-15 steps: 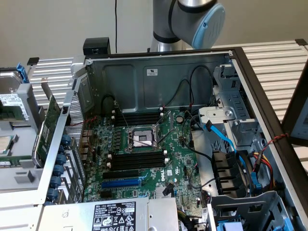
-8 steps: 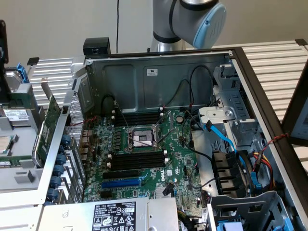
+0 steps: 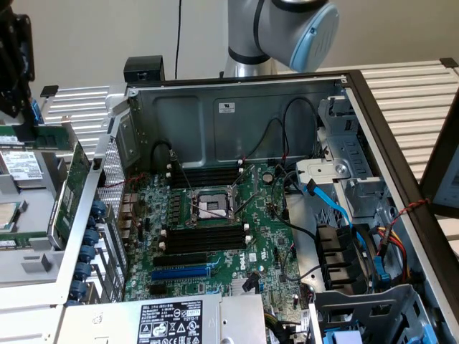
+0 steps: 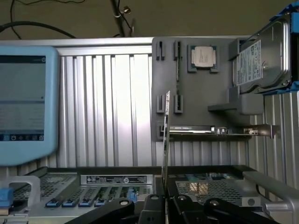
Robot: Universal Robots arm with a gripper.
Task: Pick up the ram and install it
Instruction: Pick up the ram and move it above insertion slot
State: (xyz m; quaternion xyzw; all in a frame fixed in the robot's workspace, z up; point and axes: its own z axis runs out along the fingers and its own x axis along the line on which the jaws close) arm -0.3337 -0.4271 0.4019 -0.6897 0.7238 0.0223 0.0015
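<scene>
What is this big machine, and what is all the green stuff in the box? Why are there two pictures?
The machine is a robot arm, grey with a blue cap. One picture comes from a camera off the arm. It sees into an open computer case with a green motherboard inside. The other picture comes from a camera on the robot's wrist, looking out past its gripper. The gripper pinches the ram, a thin memory stick seen from its edge. Behind it stands a grey holder with a square chip and a hard drive.
</scene>
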